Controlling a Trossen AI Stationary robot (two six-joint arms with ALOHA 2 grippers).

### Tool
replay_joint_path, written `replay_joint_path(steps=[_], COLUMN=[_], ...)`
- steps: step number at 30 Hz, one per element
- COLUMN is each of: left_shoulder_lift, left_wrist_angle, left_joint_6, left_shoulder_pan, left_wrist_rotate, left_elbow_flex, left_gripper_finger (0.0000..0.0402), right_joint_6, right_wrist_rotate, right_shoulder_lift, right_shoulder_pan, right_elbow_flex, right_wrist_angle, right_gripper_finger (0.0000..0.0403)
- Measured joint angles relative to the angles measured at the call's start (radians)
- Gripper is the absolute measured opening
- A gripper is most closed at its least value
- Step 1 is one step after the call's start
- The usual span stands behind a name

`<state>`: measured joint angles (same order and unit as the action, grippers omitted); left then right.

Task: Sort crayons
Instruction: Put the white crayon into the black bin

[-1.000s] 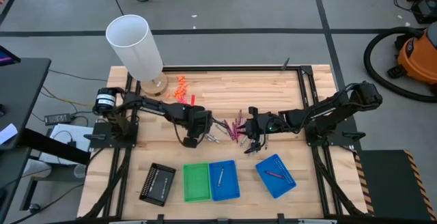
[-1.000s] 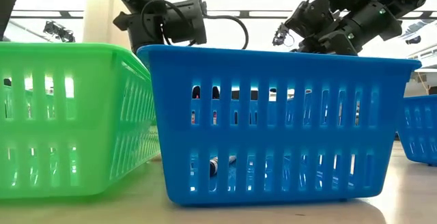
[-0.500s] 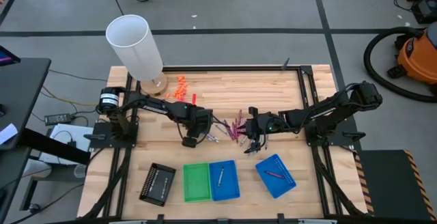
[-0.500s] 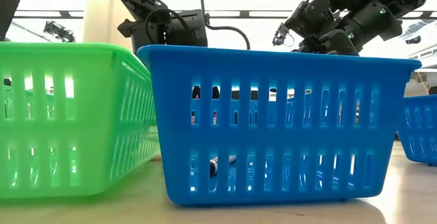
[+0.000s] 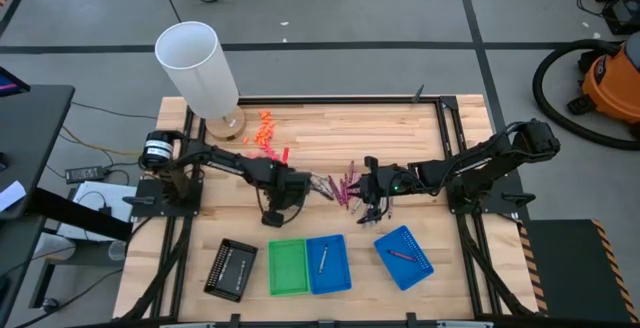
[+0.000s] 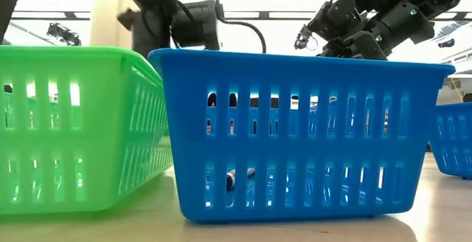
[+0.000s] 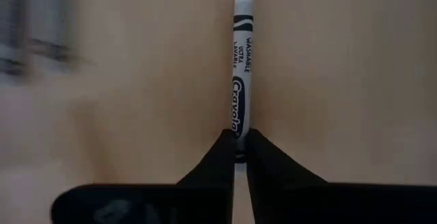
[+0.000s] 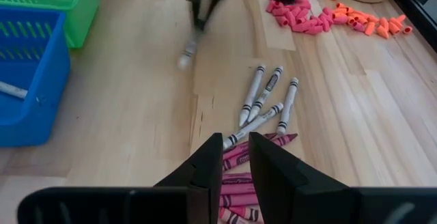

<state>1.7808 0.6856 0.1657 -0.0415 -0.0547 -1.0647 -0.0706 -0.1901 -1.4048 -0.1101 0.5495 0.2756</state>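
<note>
Change: the left tool [image 7: 237, 157] has been closed since a second ago and shifted a little nearer the baskets.
Left tool: pinching a silver-grey crayon [image 7: 241, 80] by its end.
Right tool [image 8: 235, 157]: fingers slightly parted, over the crayon pile [image 8: 263, 118], nothing held.
Baskets: green [image 5: 287, 266] beside blue [image 5: 328, 263], at the near table [image 5: 340, 138] edge.
Far corner: orange bits [image 5: 265, 128].

Even, bright overhead light falls on the pale wooden worktop [image 5: 340, 133], with only faint shadows. In the low view the room behind glares white, leaving the dark arms as silhouettes above the translucent blue plastic basket [image 6: 295, 135]. The left wrist view is smeared with motion blur along one side, yet the silver-grey crayon [image 7: 240, 74] stays sharp.
</note>
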Motion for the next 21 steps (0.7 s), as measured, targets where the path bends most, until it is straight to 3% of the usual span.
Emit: replay_joint_path(steps=[8, 15, 21], left_shoulder_lift=[-0.060, -0.074, -0.074], left_wrist_angle=[0.202, 0.335, 0.363], left_joint_6=[-0.291, -0.679, -1.006], left_shoulder_pan=[-0.143, -0.284, -0.445], left_wrist_rotate=[0.013, 0.023, 0.035], left_elbow_flex=[-0.158, -0.261, -0.271], left_gripper_finger=[0.0019, 0.0021, 0.0022], right_joint_6=[0.016, 0.026, 0.025], right_wrist_rotate=[0.005, 0.008, 0.004], right_shoulder_lift=[0.000, 0.000, 0.000], right_shoulder_pan=[0.000, -0.020, -0.041], right_elbow_flex=[0.000, 0.000, 0.000], right_wrist_angle=[0.000, 0.000, 0.001], right_gripper_finger=[0.0082, 0.0082, 0.0082])
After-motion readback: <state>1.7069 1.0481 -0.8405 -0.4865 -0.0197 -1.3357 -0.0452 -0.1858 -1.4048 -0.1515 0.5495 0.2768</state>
